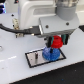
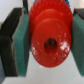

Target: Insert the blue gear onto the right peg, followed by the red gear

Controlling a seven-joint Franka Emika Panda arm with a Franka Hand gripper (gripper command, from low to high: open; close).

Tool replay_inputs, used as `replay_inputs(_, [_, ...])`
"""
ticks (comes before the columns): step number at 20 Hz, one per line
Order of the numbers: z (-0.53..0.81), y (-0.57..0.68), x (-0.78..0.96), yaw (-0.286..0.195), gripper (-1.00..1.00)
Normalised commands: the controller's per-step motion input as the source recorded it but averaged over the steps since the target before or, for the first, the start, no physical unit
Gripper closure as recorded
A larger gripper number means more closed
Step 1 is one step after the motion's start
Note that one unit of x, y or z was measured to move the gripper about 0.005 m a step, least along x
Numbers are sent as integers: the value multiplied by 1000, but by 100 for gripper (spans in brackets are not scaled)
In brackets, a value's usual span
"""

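My gripper (image 1: 57,43) is shut on the red gear (image 1: 57,42), a small bright red toothed disc held just above the plate. In the wrist view the red gear (image 2: 49,40) fills the middle, clamped between the teal pads (image 2: 19,42). The blue gear (image 1: 50,53), a wider blue toothed disc, lies flat on the black-rimmed grey plate (image 1: 34,57), directly under the red gear. The right peg sticks up through the middle of the blue gear. A thin short pin (image 1: 37,56) stands on the plate toward the exterior view's left.
The plate lies on a white table (image 1: 20,72). The arm's white body (image 1: 42,15) and black cables (image 1: 10,27) hang over the far side of the table.
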Motion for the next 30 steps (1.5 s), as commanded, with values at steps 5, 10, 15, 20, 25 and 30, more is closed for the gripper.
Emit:
replay_inputs(5, [-110, -90, 152, 0, 100])
replay_inputs(10, [-117, -53, 58, 0, 100])
replay_inputs(15, [-197, -27, 77, 0, 100])
replay_inputs(20, [-151, 5, 135, 0, 100])
replay_inputs(25, [-38, 17, 152, 0, 100])
replay_inputs(30, [70, 11, 17, 0, -100])
